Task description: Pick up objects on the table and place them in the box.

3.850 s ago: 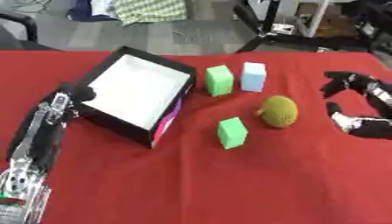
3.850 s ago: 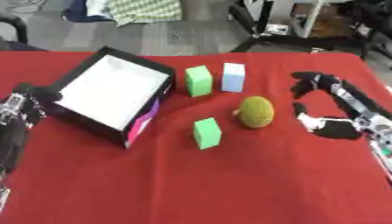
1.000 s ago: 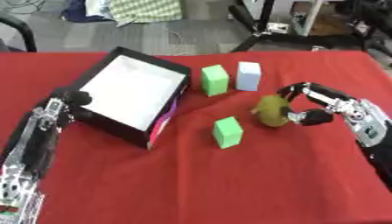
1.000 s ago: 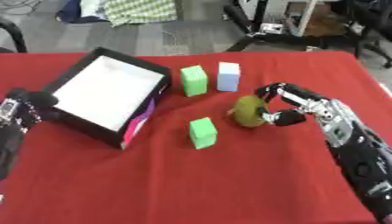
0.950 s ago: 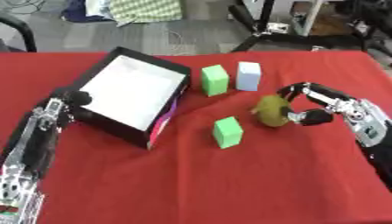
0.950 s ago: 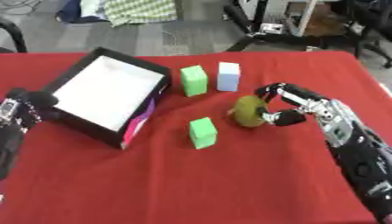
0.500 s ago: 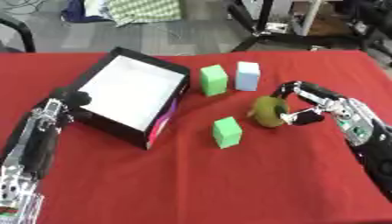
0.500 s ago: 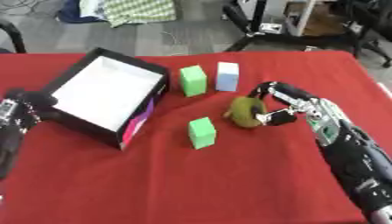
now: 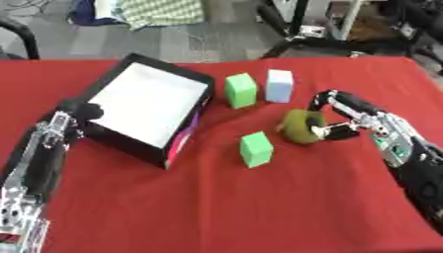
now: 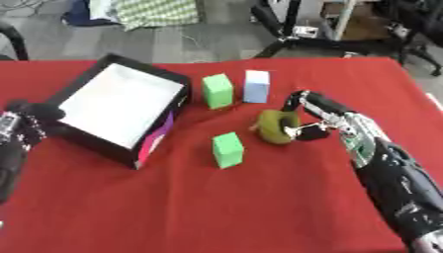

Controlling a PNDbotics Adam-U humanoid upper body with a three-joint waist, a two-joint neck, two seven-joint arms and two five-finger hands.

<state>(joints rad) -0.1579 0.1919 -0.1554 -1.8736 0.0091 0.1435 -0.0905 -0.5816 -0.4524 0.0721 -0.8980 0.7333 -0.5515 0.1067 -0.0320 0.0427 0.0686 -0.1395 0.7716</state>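
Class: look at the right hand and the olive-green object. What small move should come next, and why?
Probably lift. The right hand already has its fingers curled round the olive-green object, which sits on the red table, and the box lies open to its left.

My right hand [image 9: 350, 118] curls its fingers [image 9: 322, 99] round the olive-green fruit [image 9: 300, 126]. A green block [image 9: 256, 148] stands just left of it. Farther back, a second green block [image 9: 242, 90] and a pale blue block [image 9: 280, 85] stand side by side. The black box [image 9: 147, 107] lies open, white inside, tilted.
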